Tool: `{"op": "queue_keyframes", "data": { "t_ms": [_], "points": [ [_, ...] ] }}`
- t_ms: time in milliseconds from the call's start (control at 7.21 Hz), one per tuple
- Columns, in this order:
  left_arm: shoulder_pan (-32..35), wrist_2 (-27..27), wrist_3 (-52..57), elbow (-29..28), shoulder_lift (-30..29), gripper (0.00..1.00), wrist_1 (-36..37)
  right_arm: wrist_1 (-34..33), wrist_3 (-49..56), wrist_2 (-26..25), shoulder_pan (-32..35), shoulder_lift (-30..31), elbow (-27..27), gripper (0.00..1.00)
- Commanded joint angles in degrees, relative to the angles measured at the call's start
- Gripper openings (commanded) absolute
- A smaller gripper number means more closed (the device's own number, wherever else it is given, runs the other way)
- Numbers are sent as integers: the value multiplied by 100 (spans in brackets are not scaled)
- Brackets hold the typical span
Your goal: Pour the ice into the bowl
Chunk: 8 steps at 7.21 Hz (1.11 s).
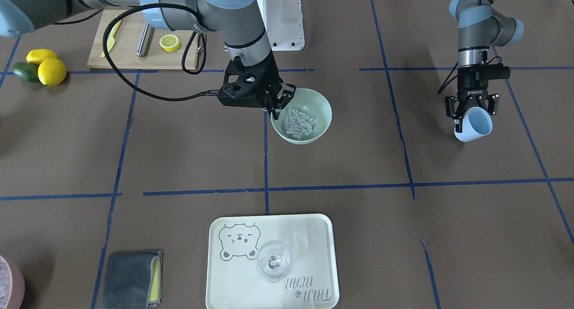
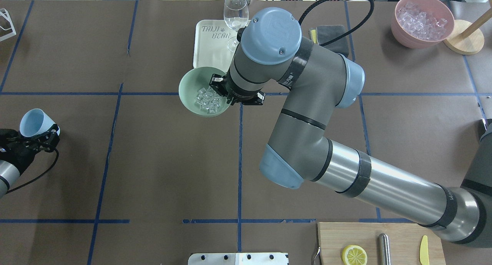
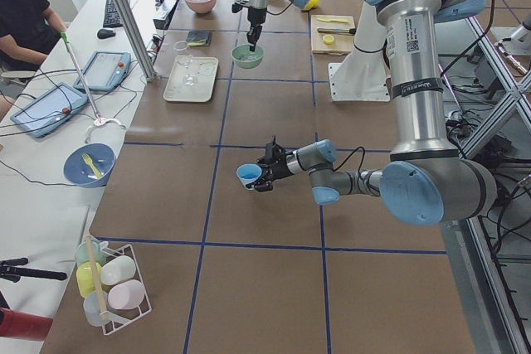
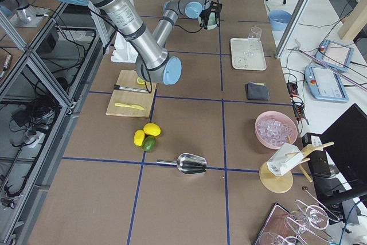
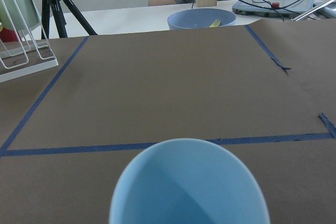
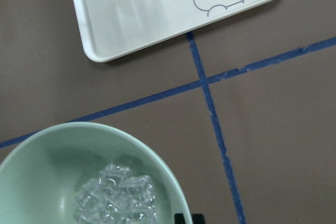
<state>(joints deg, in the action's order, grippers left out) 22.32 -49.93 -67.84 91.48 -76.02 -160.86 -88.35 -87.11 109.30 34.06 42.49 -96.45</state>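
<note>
1. my right gripper is at the edge of the bowl. its fingers look pinched on the rim, on the side near the robot. i think it carries the bowl through the air by its rim.
2. the bowl is held up above the brown table, near the middle, where two blue tape lines cross.
3. the ice is in the bowl. it is a little heap of clear cubes lying on the bottom. i see no cubes on the table around it.
4. my left gripper is far off to the side, well apart from the bowl. its fingers are clamped on the blue cup.
5. the cup is upright on the table, with its mouth facing up. from the left wrist camera i look right into it and see nothing inside.
6. so i judge the pour is done: empty cup, ice in bowl.
7. a tray with a bear drawing lies on the far side of the bowl from the robot. a clear glass stands on it. i cannot tell if anything is in the glass.
8. a pink container at the far corner holds whitish ice.
</note>
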Motion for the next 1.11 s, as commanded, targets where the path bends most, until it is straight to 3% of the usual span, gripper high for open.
{"op": "queue_keyframes", "data": {
  "t_ms": [0,139,277,416,971],
  "points": [
    [0,53,-1,2,-9,39,-42,-235,210,-5,74,825,-931,0],
    [0,62,-1,-7,-9,42,-42,-253,229,-6,187,1361,-1363,0],
    [0,71,-1,-25,-9,62,-42,-253,333,-14,223,1532,-1455,0],
    [0,71,7,-77,-9,96,-33,-244,387,-6,258,1638,-1473,0],
    [26,63,68,-78,9,100,-24,-218,589,-14,276,2026,-1763,0]
  ]
}}
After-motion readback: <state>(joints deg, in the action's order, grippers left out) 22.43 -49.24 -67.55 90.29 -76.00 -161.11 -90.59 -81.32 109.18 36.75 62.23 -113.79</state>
